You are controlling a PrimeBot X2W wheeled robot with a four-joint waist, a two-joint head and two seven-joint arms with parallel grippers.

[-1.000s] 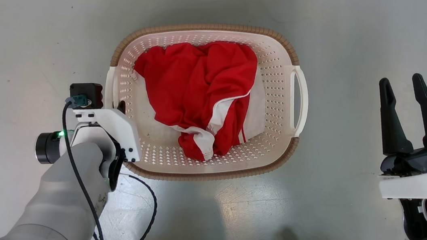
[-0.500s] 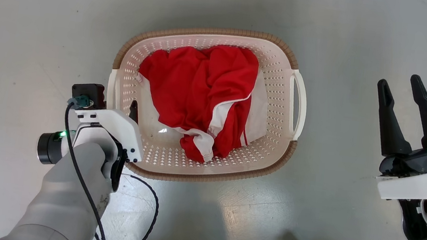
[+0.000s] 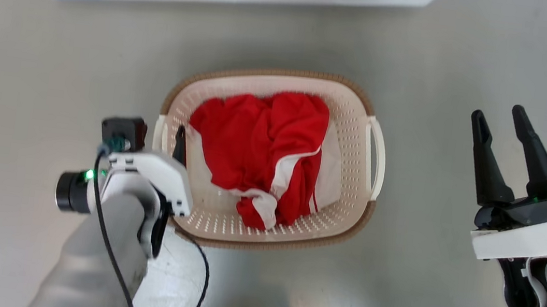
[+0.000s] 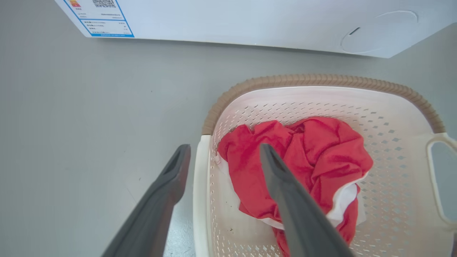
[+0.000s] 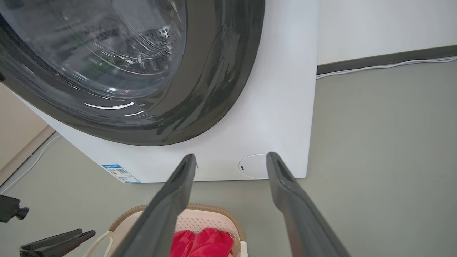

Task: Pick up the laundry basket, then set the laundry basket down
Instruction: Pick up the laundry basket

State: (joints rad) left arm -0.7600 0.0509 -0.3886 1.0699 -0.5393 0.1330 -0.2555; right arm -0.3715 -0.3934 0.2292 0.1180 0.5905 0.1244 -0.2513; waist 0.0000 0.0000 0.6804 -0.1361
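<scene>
Grey floor (image 3: 28, 66) all round, smooth and a bit shiny, pale wall (image 5: 385, 25) with dark skirting (image 5: 385, 59) at the back; white washing machine (image 5: 278, 107) with its dark round door dead ahead; the laundry basket (image 3: 353, 142) sits on the floor near its front, red garment (image 3: 254, 140) inside; my left gripper (image 4: 225, 150) is spread wide, gripping nothing, one finger either side of the basket's left edge; right gripper (image 3: 498, 114) also wide, empty, well off to the side.

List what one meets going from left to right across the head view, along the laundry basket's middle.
Left loop handle → red garment → right loop handle → floor → right gripper. The left gripper overlaps the left handle, so it is left out.
</scene>
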